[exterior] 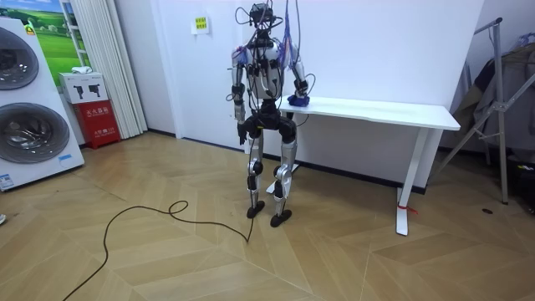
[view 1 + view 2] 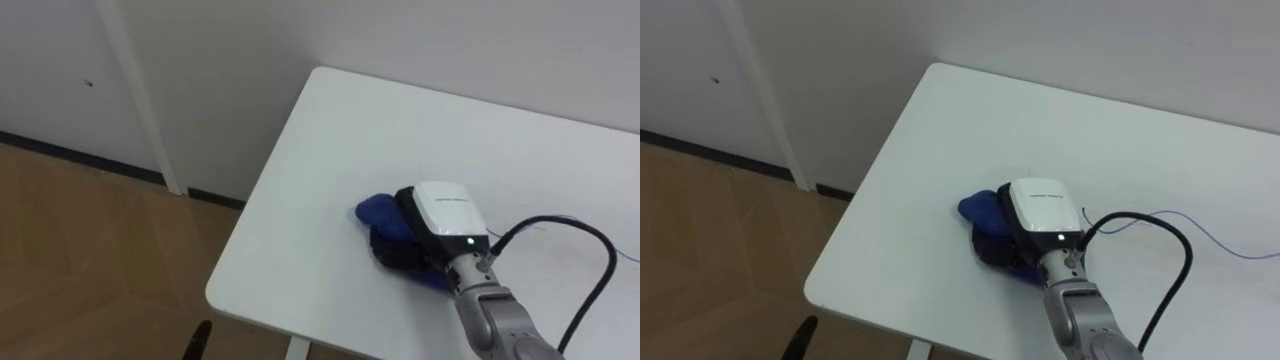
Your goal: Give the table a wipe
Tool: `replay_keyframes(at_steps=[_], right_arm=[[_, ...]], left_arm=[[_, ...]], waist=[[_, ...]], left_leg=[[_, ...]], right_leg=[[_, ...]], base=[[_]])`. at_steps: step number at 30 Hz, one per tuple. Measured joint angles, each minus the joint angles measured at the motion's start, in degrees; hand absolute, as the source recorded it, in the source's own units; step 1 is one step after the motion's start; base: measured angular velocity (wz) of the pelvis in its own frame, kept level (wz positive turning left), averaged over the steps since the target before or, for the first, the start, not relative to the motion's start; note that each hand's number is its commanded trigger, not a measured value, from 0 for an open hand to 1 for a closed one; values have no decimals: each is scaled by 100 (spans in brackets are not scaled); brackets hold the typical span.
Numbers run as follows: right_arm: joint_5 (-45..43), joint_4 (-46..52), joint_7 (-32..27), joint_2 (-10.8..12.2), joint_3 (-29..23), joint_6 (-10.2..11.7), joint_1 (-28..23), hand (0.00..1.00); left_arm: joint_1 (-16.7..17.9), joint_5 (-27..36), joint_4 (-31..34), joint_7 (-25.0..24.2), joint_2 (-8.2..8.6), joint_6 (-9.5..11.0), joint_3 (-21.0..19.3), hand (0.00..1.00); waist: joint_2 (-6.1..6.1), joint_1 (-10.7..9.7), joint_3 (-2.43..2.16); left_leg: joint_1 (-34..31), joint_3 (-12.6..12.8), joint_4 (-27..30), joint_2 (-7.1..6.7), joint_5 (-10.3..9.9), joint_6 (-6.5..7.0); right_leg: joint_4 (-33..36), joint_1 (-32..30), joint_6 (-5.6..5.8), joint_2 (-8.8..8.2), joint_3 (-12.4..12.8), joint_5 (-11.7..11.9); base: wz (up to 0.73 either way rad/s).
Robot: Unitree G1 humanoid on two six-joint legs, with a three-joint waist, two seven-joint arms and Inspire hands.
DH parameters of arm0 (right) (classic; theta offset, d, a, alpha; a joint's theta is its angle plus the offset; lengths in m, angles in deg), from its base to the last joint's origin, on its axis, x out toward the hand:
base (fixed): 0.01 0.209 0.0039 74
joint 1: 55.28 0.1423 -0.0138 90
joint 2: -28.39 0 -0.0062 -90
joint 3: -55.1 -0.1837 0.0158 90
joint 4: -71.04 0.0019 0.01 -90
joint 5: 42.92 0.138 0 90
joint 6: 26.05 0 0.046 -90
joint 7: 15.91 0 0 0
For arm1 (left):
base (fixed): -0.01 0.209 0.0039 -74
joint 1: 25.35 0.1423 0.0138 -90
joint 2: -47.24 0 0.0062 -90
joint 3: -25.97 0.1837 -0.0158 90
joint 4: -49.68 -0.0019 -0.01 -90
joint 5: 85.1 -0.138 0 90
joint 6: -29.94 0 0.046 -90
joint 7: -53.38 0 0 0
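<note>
Cloth (image 2: pixel 378 210), blue and bunched, lies under the right hand (image 2: pixel 445 210) on the white bench (image 2: pixel 330 130); that hand is closing on it.

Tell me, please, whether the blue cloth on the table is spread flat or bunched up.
Bunched up: the blue cloth sits as a crumpled lump under the right hand on the table.
</note>
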Motion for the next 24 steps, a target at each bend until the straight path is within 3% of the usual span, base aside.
replay_keyframes(at_steps=[7, 10, 13, 15, 20, 24], right_arm=[[1341, -285, 183, 58, -103, -7, 210, 100], [1707, -796, 128, 94, -380, 120, 455, 100], [2059, -1593, -55, 74, -1002, 257, 723, 100], [2280, -2188, -303, -64, -1619, 320, 803, 100], [2686, -3103, -661, -567, -2454, 376, 808, 100], [2789, -3449, -780, -744, -3014, 426, 659, 100]], left_arm=[[-14, 217, 0, 17, 16, -5, 3, 0], [-13, 214, 0, 42, 16, -28, -98, 0], [8, 171, -34, 49, 2, -25, -379, 0], [151, 163, -70, 96, -92, -20, -680, 0], [625, 186, -74, 357, -361, -14, -942, 0], [800, 101, -78, 437, -383, -19, -1240, 0]], waist=[[72, -22, 22], [85, -86, 30], [45, -129, 4], [-5, -143, -25], [-74, -294, -47], [-133, -441, -54]], left_leg=[[19, 123, -13, 21, 0, 1], [1, 124, 3, 15, 2, 3], [-3, 114, 2, 2, 14, 19], [-2, 105, 2, -6, 16, 24], [12, 98, 28, -10, 20, 31], [15, 152, 2, 13, 20, 28]], right_leg=[[-3, -9, 1, 6, 132, -1], [2, -9, 1, -6, 137, -1], [3, 0, 8, -16, 127, -5], [3, 4, 13, -20, 124, -3], [2, 30, 22, -20, 117, 2], [1, -1, 23, -13, 137, 2]], base=[[-5], [0], [4], [0], [5], [-2]])
